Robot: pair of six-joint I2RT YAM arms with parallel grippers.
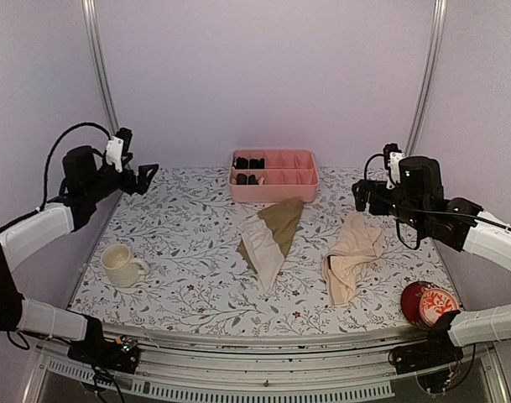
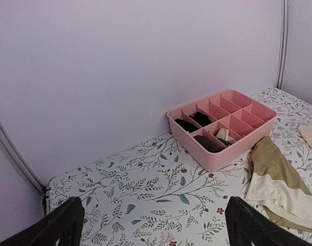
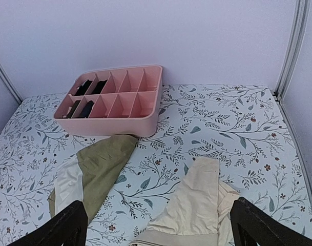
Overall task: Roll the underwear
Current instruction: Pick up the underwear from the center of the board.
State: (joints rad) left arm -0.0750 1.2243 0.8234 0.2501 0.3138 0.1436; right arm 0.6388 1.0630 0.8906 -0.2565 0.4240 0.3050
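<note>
Left claw (image 1: 146, 176): fingers were spread wide with nothing between them, and it hung off to the left of the pink tray (image 1: 272, 195).
Right claw (image 1: 360, 195): gaping and empty too, out on the tray's right side.
Olive-brown underwear (image 1: 272, 235): it lay on the surface (image 1: 188, 243) right in front of the tray. Its olive tip was at the tray's front wall and the cream part trailed away toward the arms.
Peach-beige underwear (image 1: 351, 252): it lay rumpled, in front of the tray and off to its right, clear of the olive piece.
Long axes: both ran from the tray side toward the near edge, leaning slightly left.
Nearer arm: the right one. Its claw sat just past the peach piece's tray-side end, while the left claw was well apart from both garments.
Progress: neither piece looked rolled, so the job seemed barely begun.
Next move: probably a reach down and forward from the right onto an end of the peach piece.
</note>
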